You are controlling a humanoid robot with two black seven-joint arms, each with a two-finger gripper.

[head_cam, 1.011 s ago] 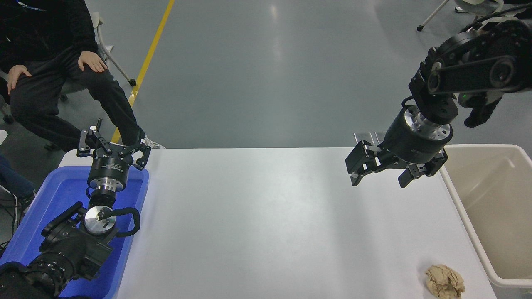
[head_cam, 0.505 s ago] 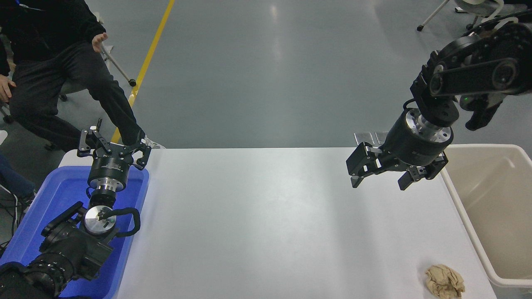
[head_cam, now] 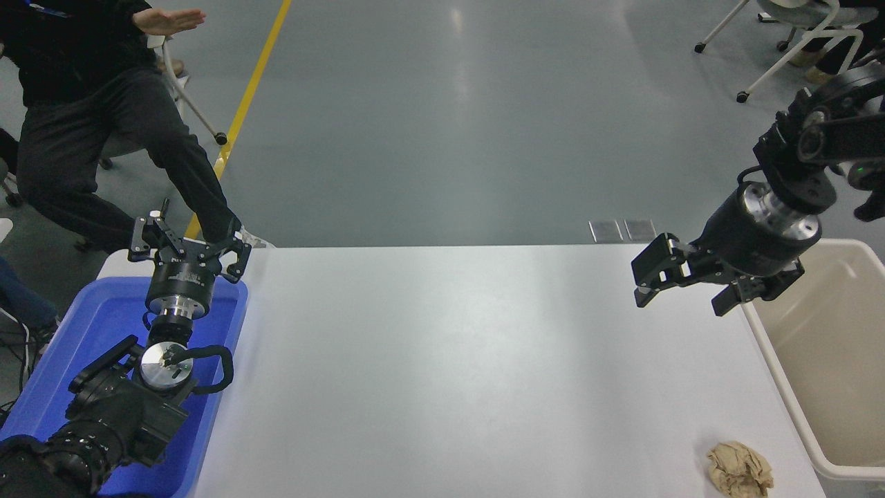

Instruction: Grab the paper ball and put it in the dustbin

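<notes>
The paper ball (head_cam: 739, 469), a crumpled tan-brown wad, lies on the white table (head_cam: 442, 373) near its front right corner. The dustbin (head_cam: 830, 360), a large beige tub, stands just right of the table, close beside the ball. My right gripper (head_cam: 681, 301) hangs open and empty above the table's far right part, next to the dustbin's left rim and well behind the ball. My left gripper (head_cam: 188, 242) is parked open over the far end of the blue tray at the lower left.
A blue plastic tray (head_cam: 90, 346) sits at the table's left edge under my left arm. A person in dark clothes (head_cam: 90, 117) sits beyond the table's far left corner. Wheeled chair legs (head_cam: 781, 62) stand at the top right.
My right gripper has moved to the right, toward the dustbin's rim, still open. The person has raised a hand. The paper ball and my left arm have not moved.
</notes>
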